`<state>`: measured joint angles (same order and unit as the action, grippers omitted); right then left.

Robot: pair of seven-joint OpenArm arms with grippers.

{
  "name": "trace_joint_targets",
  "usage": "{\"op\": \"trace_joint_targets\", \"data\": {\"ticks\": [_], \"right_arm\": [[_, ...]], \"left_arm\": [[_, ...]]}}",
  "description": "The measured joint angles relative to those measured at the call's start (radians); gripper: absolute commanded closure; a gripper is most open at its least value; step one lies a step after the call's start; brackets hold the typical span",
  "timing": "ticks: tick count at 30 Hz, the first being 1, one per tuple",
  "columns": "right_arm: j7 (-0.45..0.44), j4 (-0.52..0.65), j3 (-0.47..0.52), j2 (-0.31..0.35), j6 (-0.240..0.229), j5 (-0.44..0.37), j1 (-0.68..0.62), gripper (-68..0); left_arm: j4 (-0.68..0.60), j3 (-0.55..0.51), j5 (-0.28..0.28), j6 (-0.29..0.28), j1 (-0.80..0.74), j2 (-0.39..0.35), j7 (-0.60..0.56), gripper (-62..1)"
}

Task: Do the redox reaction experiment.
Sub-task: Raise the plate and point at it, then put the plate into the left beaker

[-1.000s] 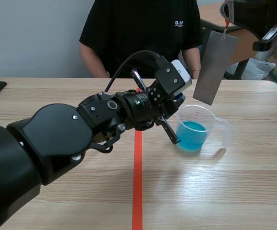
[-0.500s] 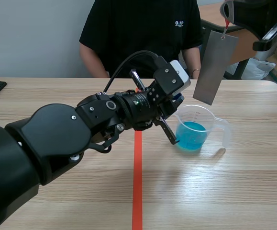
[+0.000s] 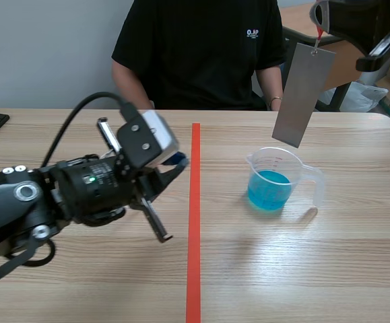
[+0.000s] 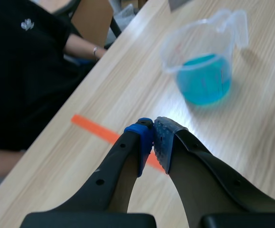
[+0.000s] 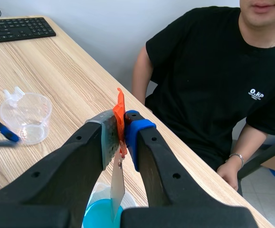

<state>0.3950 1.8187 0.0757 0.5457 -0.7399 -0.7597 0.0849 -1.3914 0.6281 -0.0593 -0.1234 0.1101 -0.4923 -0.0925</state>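
Grey metal, the plate point(image 3: 303, 94) hangs tilted from an orange tag point(image 5: 120, 111). The right hand point(image 5: 120, 124) is pinched tight on that tag, high over the counter point(image 3: 302, 262). The step looks to be dipping the plate into the blue liquid point(image 3: 269, 188) in the beaker point(image 3: 285, 176).

To do it well, bring the hand straight down and slowly, since a plate hung by a tag will likely swing. Line its low corner up with the middle of the beaker's mouth first, so it clears the rim and does not tip the light plastic.

The plate hangs straight below the right hand, its low corner just above the beaker's far rim and not yet in the liquid. The left hand point(image 4: 152, 130) is low, across the tape line point(image 3: 194, 222), well apart from the beaker. Its pads meet on nothing.
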Motion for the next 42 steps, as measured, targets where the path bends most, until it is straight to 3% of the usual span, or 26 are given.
{"op": "trace_joint_targets", "data": {"ticks": [9, 15, 20, 26, 31, 42], "right_arm": [[0.000, 0.000, 0.000, 0.000, 0.000, 0.000, 0.000, -1.5], [0.000, 0.000, 0.000, 0.000, 0.000, 0.000, 0.000, -1.5], [0.000, 0.000, 0.000, 0.000, 0.000, 0.002, 0.000, -1.5], [0.009, 0.000, 0.000, 0.000, 0.000, 0.003, 0.010, -1.5], [0.010, 0.000, 0.000, 0.000, 0.000, 0.003, 0.055, -1.5], [0.023, 0.000, -0.143, -0.002, 0.000, 0.003, 0.177, -1.5]], "left_arm": [[-0.166, -0.327, 0.150, 0.013, -0.433, -0.288, -0.011, -4.7], [-0.171, -0.554, 0.173, 0.107, -0.778, -0.314, -0.009, -4.7], [-0.170, -0.697, 0.179, 0.143, -1.009, -0.280, -0.009, -4.7], [-0.168, -0.804, 0.182, 0.141, -1.192, -0.165, -0.016, -4.7], [-0.168, -0.821, 0.230, 0.140, -1.248, -0.072, 0.030, -4.7], [-0.168, -0.821, 0.230, 0.138, -1.265, 0.135, 0.077, -4.7]]}}
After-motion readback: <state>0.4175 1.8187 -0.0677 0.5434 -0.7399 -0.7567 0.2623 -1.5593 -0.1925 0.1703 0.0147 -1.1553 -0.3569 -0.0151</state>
